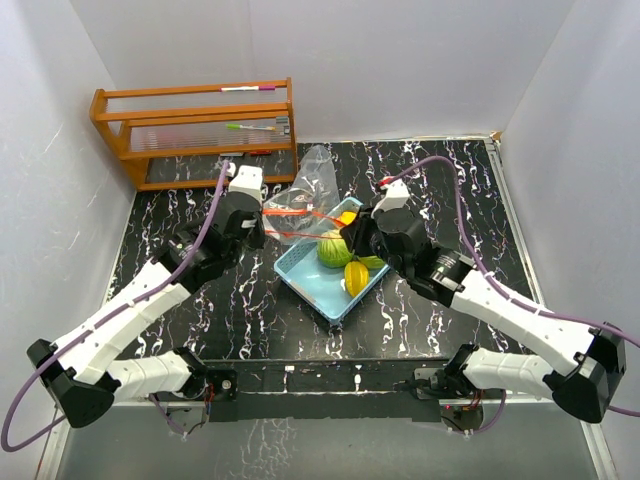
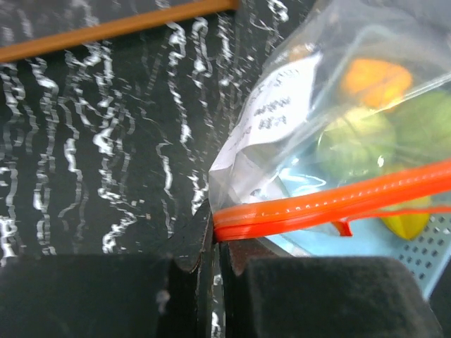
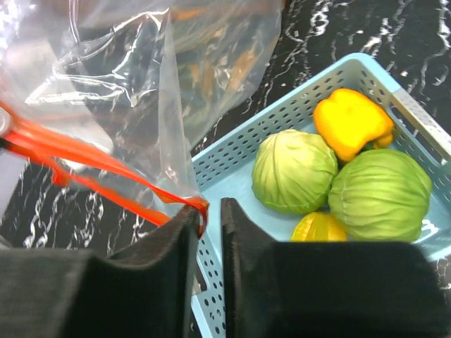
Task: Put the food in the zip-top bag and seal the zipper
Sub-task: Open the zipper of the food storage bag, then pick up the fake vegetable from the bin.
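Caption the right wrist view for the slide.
Right gripper, jaws letting go of the zipper end; food sits in the blue tray.

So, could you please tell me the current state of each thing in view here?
Clear crinkly plastic zip-top bag: held up at one end, appears empty.
Orange zipper strip: looks parted, unsealed.
Two green toy cabbages, yellow toy pepper, yellow starfruit piece: lying in light blue perforated tray.
Left gripper: jaws shut on zipper strip.
Right gripper: jaws letting go of zipper strip.
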